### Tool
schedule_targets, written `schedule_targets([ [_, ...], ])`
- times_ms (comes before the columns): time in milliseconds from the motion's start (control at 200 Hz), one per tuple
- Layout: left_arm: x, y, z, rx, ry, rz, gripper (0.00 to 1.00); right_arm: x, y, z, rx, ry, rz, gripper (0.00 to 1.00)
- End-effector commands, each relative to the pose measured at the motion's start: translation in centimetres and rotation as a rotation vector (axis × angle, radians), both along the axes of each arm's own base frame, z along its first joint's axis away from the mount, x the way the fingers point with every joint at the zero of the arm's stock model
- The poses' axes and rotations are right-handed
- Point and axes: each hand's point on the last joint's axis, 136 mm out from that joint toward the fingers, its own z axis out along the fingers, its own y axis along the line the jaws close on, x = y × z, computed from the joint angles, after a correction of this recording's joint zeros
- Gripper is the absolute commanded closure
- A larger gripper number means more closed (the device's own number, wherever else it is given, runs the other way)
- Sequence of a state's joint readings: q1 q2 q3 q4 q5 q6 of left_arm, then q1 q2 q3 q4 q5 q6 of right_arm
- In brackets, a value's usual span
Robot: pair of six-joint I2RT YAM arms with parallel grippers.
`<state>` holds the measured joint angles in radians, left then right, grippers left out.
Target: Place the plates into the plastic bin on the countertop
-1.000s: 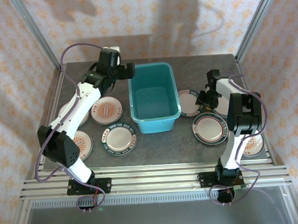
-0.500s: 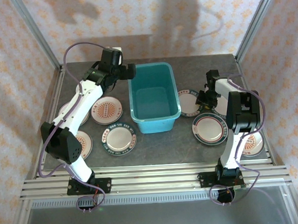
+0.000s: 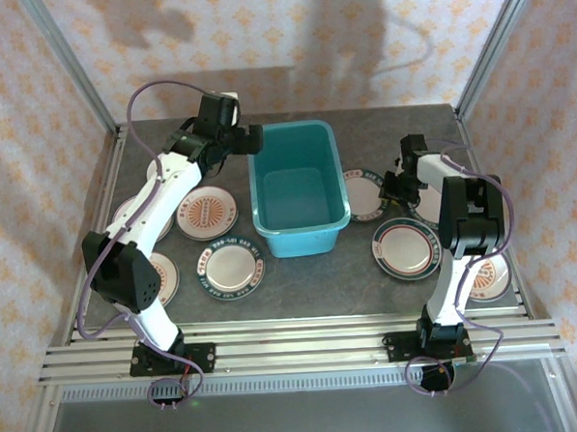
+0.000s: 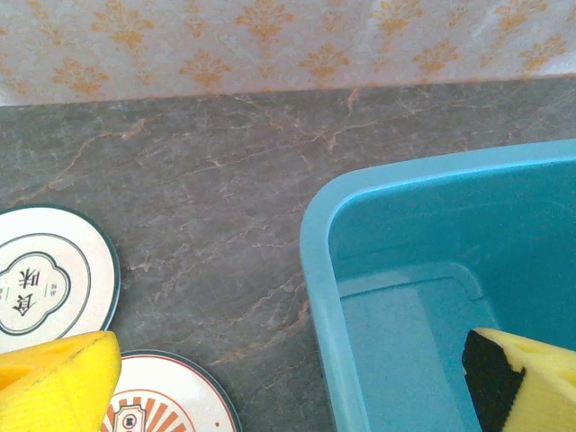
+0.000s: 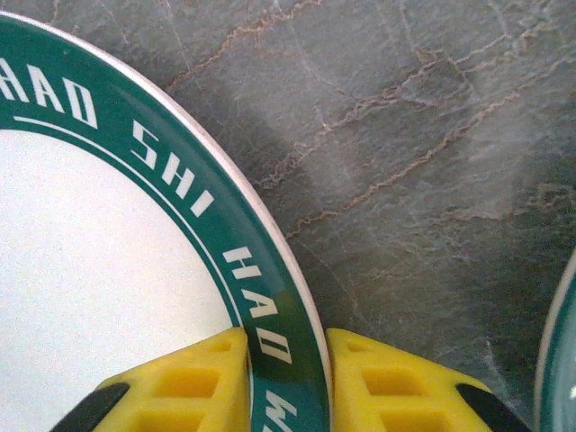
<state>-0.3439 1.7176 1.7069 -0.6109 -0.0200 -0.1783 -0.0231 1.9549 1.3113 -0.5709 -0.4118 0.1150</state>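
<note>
- Pale wallpaper with orange motifs backs a dark grey speckled stone-look worktop (image 3: 311, 284) framed by aluminium rails (image 3: 295, 343).
- The teal-blue rectangular plastic bin (image 3: 299, 240) sits mid-worktop. Its floor looks bare, so I judge that no plate is in it yet.
- Small round plates lie flat on both sides of the bin. A red-orange sunburst plate (image 3: 206, 213) and a dark-green-rimmed plate (image 3: 229, 270) are on its left. A second green-rimmed plate (image 3: 404, 247) is on its right, nearer the arm bases.
- The right hand (image 5: 286, 382) is low at the worktop, just right of the bin. Its yellow fingers (image 5: 184, 387) straddle the edge of a white round plate with a green lettered band (image 5: 108, 252), one pad on the face side and one outside the rim.
- That hand is still closing on the band. I cannot tell whether the plate has left the surface.
- Likely reason for this grip: a flat plate offers only its edge. Pinching the side away from the bin would let the plate lead toward the bin.
- The left hand (image 3: 252, 138) hovers at the bin's far-left corner with its fingers (image 4: 54, 382) spread wide and nothing between them. One finger is over the worktop and the other over the bin's interior.
- Risk: a thin rim pinch may let the plate swing or slip when it is raised.
</note>
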Motion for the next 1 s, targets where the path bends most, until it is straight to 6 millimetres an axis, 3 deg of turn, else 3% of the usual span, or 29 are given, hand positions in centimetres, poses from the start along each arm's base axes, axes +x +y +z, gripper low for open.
schedule_targets([
  [0,0.1,0.9,0.4,0.044,-0.002,0.015,0.01,0.0,-0.3,0.0,-0.017,-0.020,-0.020,0.78],
  [525,0.0,0.6,0.0,0.040,0.016,0.003,0.01,-0.3,-0.8,1.1,-0.050,-0.067,-0.014,0.91],
  [821,-0.1,0.6,0.4,0.030,0.018,0.005,0.01,-0.5,-1.1,3.5,-0.066,-0.145,-0.013,1.00],
  [996,-0.2,0.4,0.6,0.016,0.024,0.000,0.01,-0.2,-1.0,5.4,-0.062,-0.196,-0.017,1.00],
])
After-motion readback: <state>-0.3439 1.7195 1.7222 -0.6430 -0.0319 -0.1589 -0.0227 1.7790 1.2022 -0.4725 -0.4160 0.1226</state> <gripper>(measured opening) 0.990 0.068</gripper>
